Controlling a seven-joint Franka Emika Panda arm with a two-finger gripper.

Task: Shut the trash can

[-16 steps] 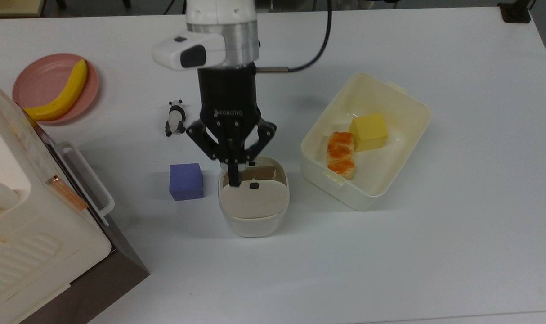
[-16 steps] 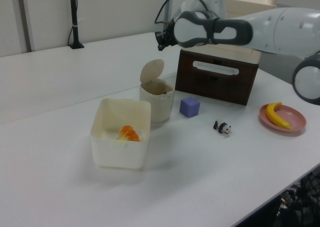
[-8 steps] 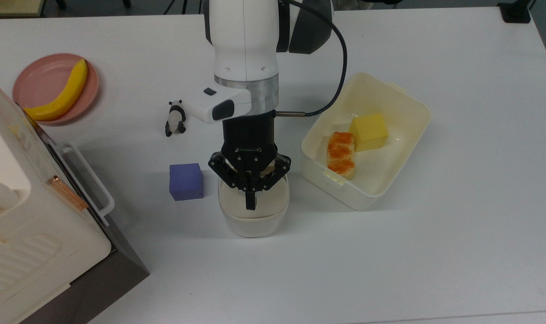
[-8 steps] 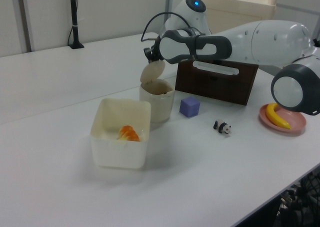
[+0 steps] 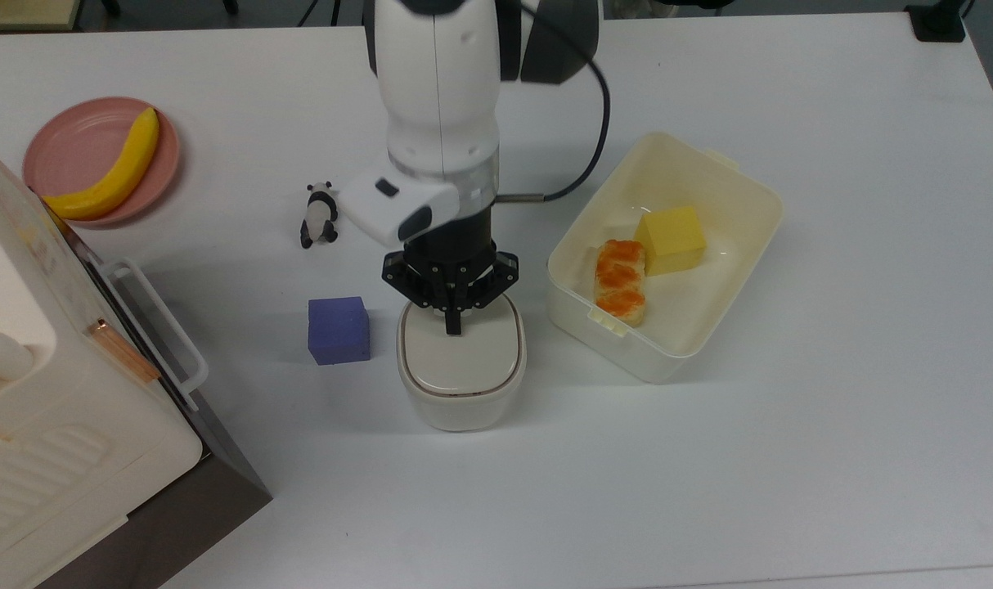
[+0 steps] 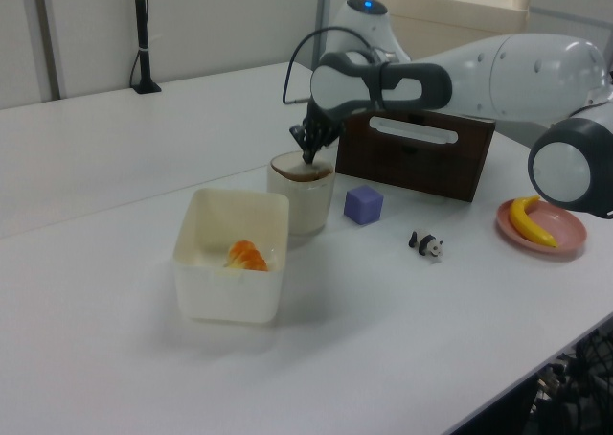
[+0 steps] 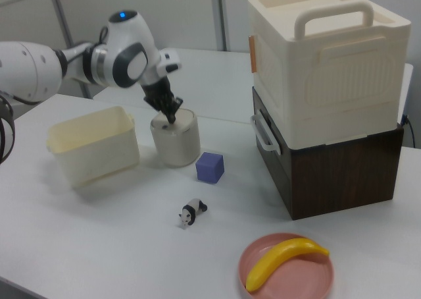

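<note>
The trash can is a small cream bin in the middle of the white table, with its flat beige lid lying down on its top. The same trash can stands between the cream food container and the purple cube. My gripper points down at a slant with its fingers shut together, their tips resting on the far part of the lid. In the left view the gripper touches the bin's top, and the right view has the gripper pressing there too.
A cream food container with a yellow block and an orange-topped piece stands to the top view's right of the bin. A purple cube, panda figure, pink plate with banana, and big white appliance lie to the top view's left.
The lid stood raised a second ago and now lies flat on the bin. My shut gripper came over the bin and pushed down onto the lid.
</note>
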